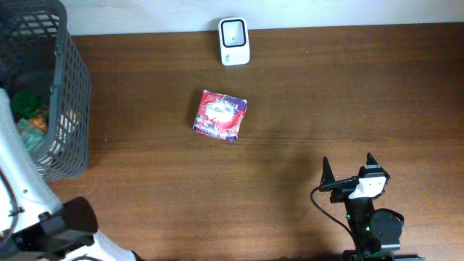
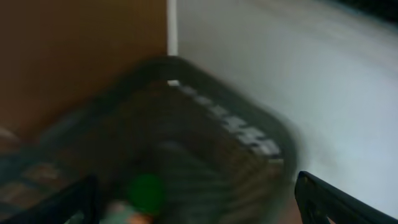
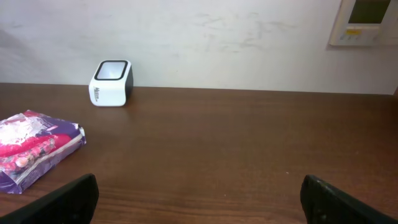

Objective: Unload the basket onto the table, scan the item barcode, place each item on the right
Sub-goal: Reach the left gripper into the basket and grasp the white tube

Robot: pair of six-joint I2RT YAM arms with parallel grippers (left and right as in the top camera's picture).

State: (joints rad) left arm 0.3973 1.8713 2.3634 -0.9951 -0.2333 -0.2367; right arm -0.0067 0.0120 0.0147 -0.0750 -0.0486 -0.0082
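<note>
— Right gripper (image 3: 200, 202) is sitting nearest the lens, its dark fingers (image 3: 69, 201) poking in at the bottom corners of the right wrist view, jaws spread wide and gripping nothing.
— And the left gripper (image 2: 199, 202)?
— Likewise spread, nothing between the tips. It is hanging over the basket (image 2: 249, 134) at the left of the overhead frame; its view is smearing, so I am making out only a green blob (image 2: 146, 186) inside.
— Where is the packet (image 1: 221, 116) lying?
— Flat on the table (image 1: 326, 94), left of centre in the overhead frame, apart from both grippers. It is showing purple and red at the left edge of the right wrist view.
— And the scanner (image 1: 234, 41)?
— Farther back, top centre, standing by the wall (image 3: 236, 43), dark window tilting upward. Packet is resting just below it in the frame, not touching.
— What is the step asking for?
— Picking up, then presenting, I am judging. No barcode is showing on the upper face; it is probably hiding underneath, though I cannot tell.
— How is one doing that well?
— Pinching across the packet's edges, low and square, leaving the faces uncovered. Wrapper is looking soft, so it is likely sagging once lifted. Then turning the coded face toward the window, holding it near and steady, keeping fingers off the bars.
</note>
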